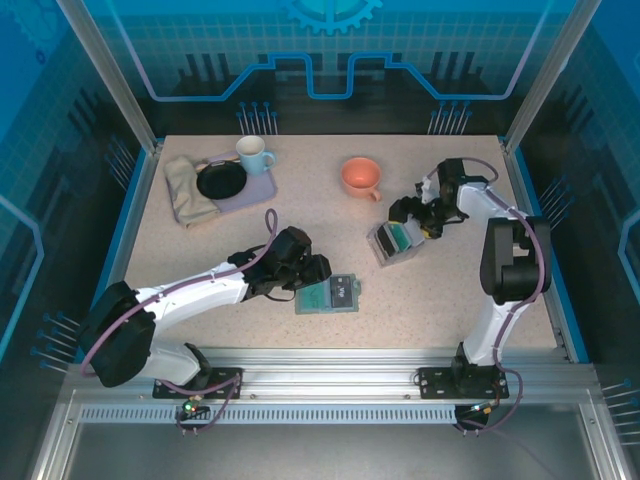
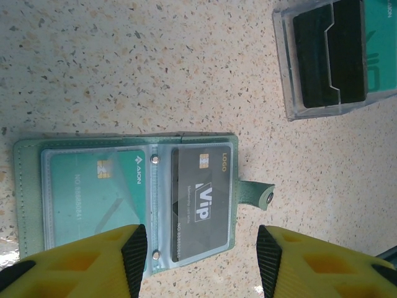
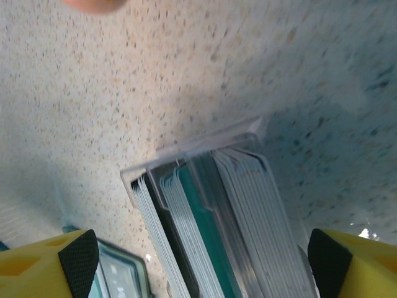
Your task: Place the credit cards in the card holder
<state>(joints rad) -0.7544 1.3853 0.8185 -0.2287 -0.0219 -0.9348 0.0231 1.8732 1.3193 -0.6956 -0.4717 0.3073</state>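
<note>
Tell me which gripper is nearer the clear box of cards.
Right. The right gripper hovers over the clear box; the left gripper is apart, over the card holder.

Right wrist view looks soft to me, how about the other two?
Right wrist: blurred, table speckle smeared, cards in the box edge-on but distinguishable. Left wrist: sharp, print on the holder cards legible, slight sheen on sleeves. Top external: even light, soft shadows.

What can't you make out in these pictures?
Left wrist view: the near edge of the open grey-green folding card holder is hidden behind the yellow end effector fingers.
Right wrist view: the clear plastic box of stacked cards is blurred and cut off by the bottom edge, so the card count is unclear.
Right wrist view: an orange blur is cut off by the top edge; unidentifiable.
</note>
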